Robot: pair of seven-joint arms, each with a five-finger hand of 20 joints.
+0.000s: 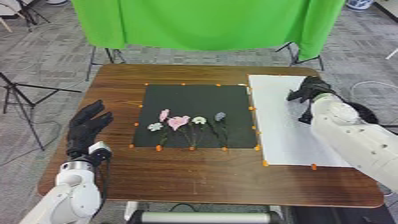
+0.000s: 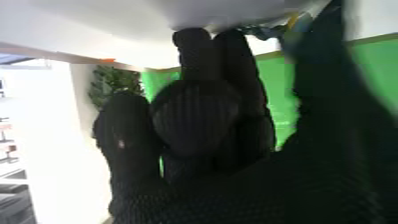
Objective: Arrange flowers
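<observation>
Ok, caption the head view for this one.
Flowers on a black sheet, between the left hand and the right hand over a white sheet.

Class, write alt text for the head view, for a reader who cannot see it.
Pink, white and bluish flowers lie side by side on a black sheet on a brown wooden table. The robot's right hand is over the white sheet to the right; its left hand is at the table's left side.
</observation>
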